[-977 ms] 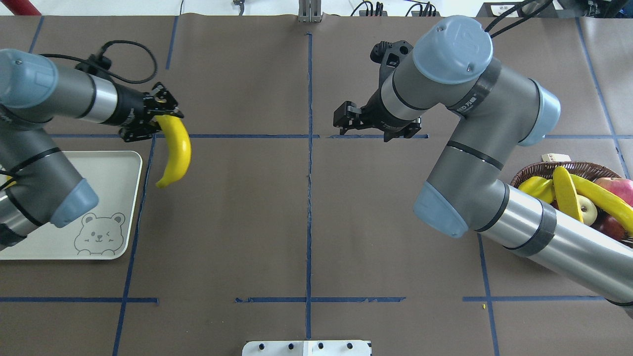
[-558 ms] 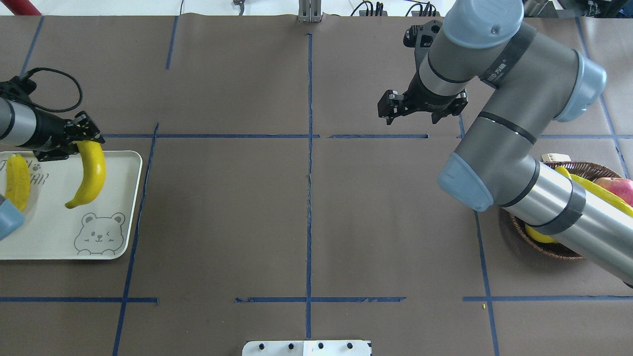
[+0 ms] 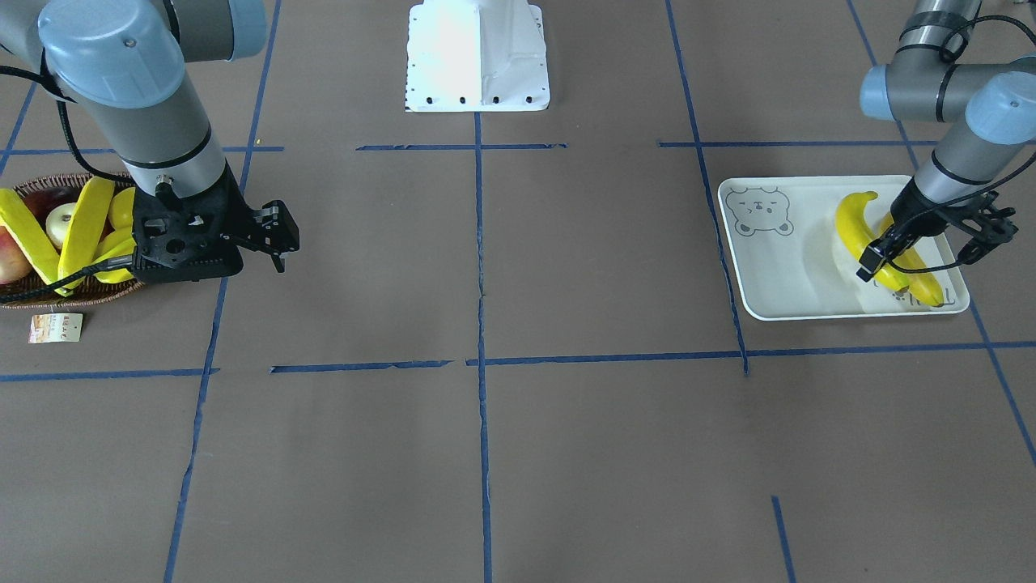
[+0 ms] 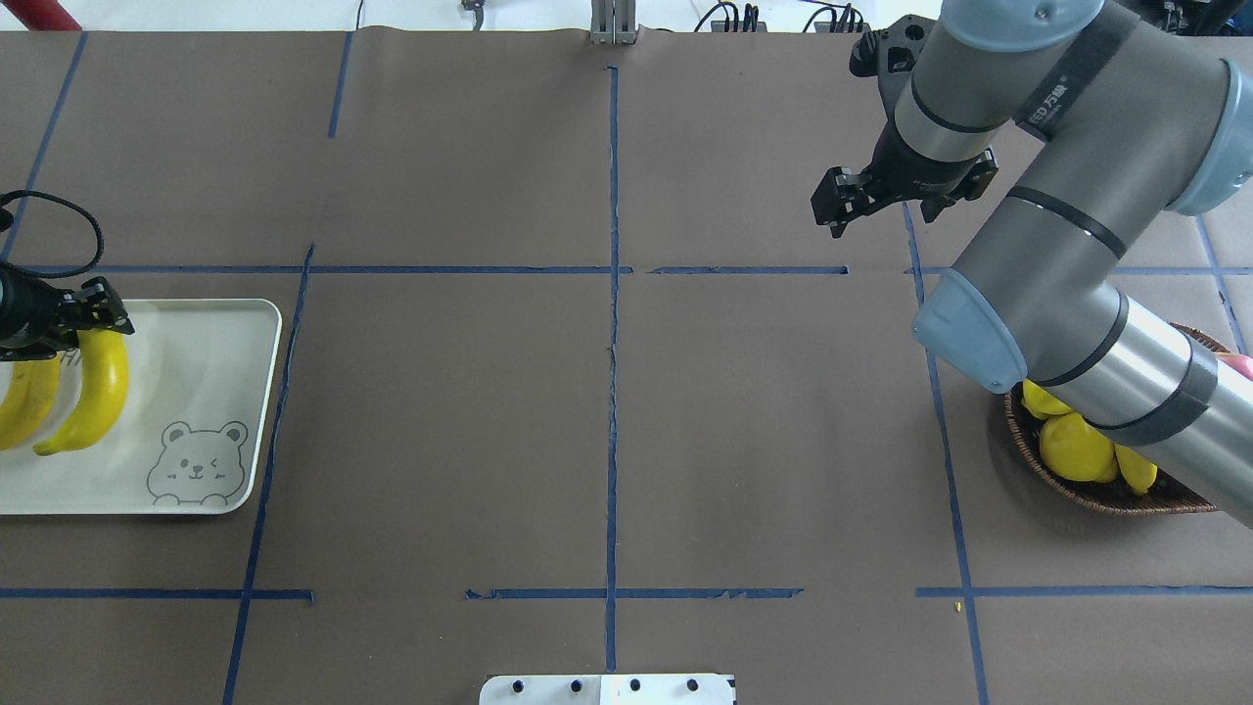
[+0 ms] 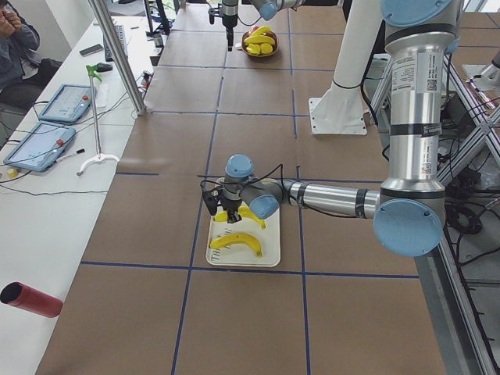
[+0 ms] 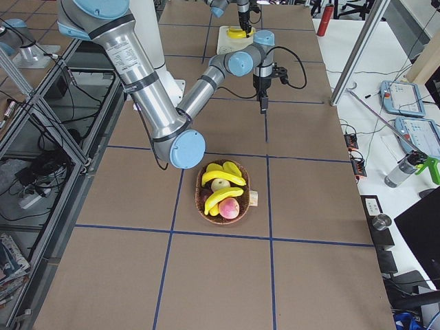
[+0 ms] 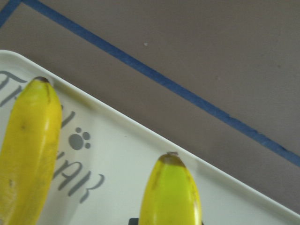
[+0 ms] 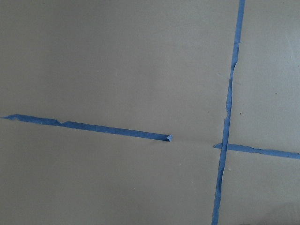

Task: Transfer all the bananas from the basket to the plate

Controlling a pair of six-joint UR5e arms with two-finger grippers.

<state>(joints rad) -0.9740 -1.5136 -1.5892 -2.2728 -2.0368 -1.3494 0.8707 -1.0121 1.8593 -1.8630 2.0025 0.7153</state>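
My left gripper (image 4: 80, 315) is shut on the top end of a yellow banana (image 4: 93, 392), low over the white bear plate (image 4: 196, 392). A second banana (image 4: 24, 401) lies on the plate just beside it. The front view shows the same gripper (image 3: 878, 255), held banana (image 3: 858, 227) and plate (image 3: 777, 267). My right gripper (image 4: 832, 204) is open and empty above bare table, apart from the wicker basket (image 3: 48, 300). Two bananas (image 3: 81, 227) (image 3: 16, 231) lie in the basket. In the overhead view my right arm hides most of the basket (image 4: 1077, 494).
The basket also holds a pale apple (image 3: 61, 219), a red apple (image 3: 8, 263) and round yellow fruit (image 4: 1072, 446). Its paper tag (image 3: 55, 326) lies on the table. The white robot base (image 3: 477, 57) stands at the table's middle edge.
My left gripper carried the banana leftward from beside the plate to over it, next to the lying banana. My right arm swung right and farther back, covering the basket.
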